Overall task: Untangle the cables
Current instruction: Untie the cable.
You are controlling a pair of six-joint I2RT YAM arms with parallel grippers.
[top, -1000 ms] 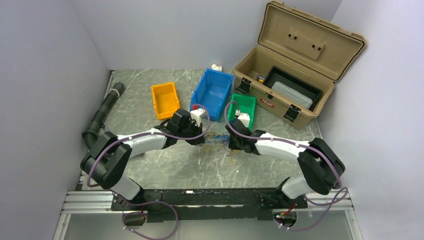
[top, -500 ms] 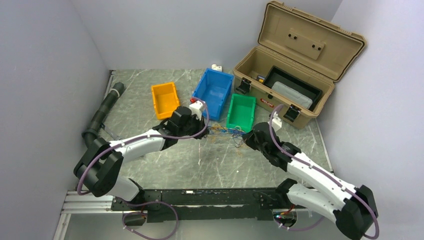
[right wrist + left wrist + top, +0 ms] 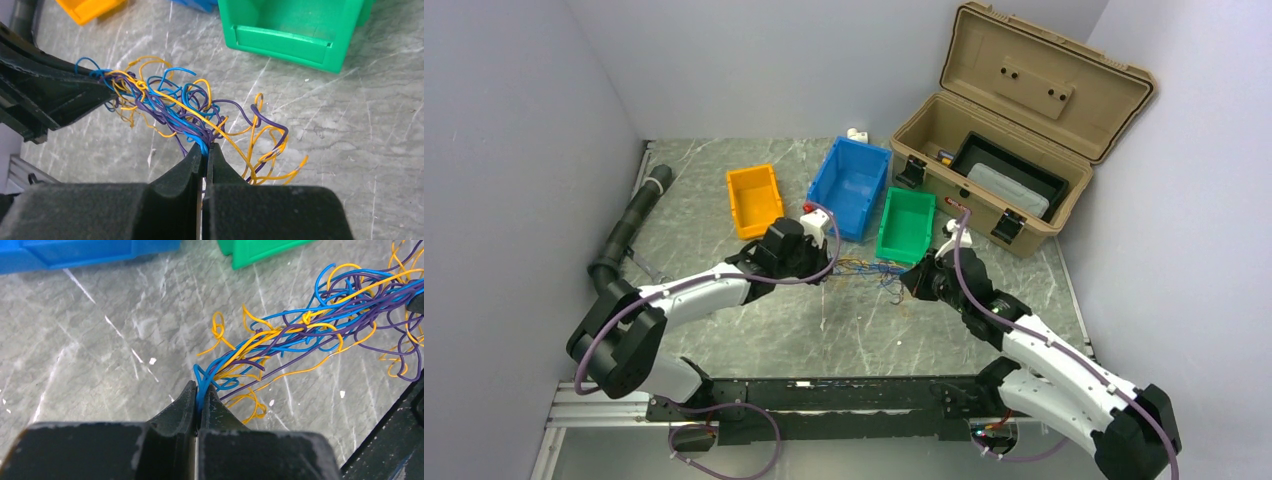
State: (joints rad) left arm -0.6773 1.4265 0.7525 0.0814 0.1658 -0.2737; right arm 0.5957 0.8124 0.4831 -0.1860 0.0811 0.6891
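My left pincer (image 3: 200, 396) and right pincer (image 3: 205, 150) each clamp opposite ends of the cables (image 3: 871, 268), holding the tangle taut so it can loosen.

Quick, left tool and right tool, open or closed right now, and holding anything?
Left tool: closed, pinching blue strands of the cables.
Right tool: closed, pinching the cables at the other end.
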